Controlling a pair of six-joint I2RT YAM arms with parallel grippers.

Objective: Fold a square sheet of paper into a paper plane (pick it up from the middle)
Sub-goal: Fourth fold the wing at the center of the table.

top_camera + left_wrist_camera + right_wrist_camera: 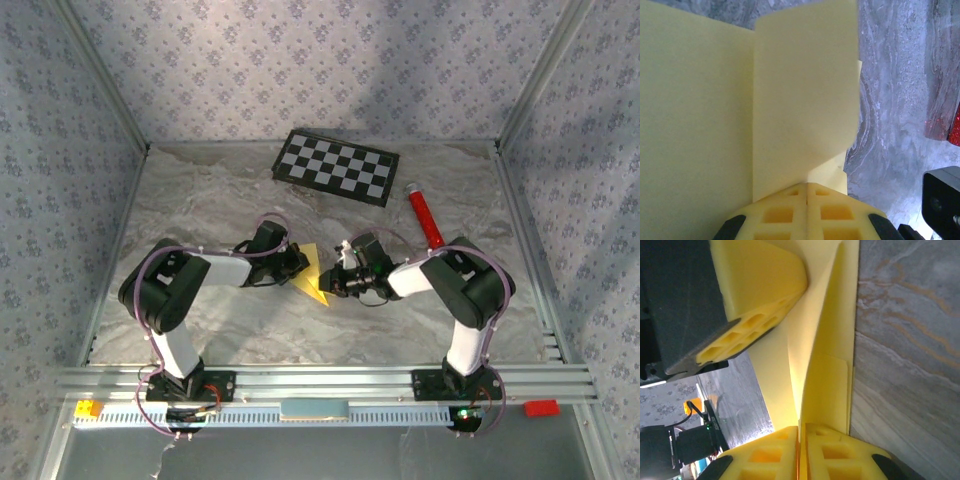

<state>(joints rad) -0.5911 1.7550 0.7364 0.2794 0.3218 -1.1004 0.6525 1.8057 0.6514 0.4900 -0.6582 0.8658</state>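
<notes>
Top external view: a pale-yellow sheet of paper, creased into angled panels, sits near the middle of the grey marbled table, reached from both sides by two robot arms. The left gripper is shut and rests on the sheet's left side. Seen from the left wrist, its yellow fingers meet flat with the paper under their tips, and two panels rise beyond them, one folded in front of the other. The right gripper is at the opposite side. From the right wrist, its fingers are slightly open around a fold that runs down between them, while the left gripper bears on the sheet farther along. Whether the paper's lower tip touches the table cannot be told. A black-and-white checkerboard panel lies flat toward the far wall, and a red tube lies just to its right, beyond the right arm. A small red block rests by the metal rail at the near edge.
</notes>
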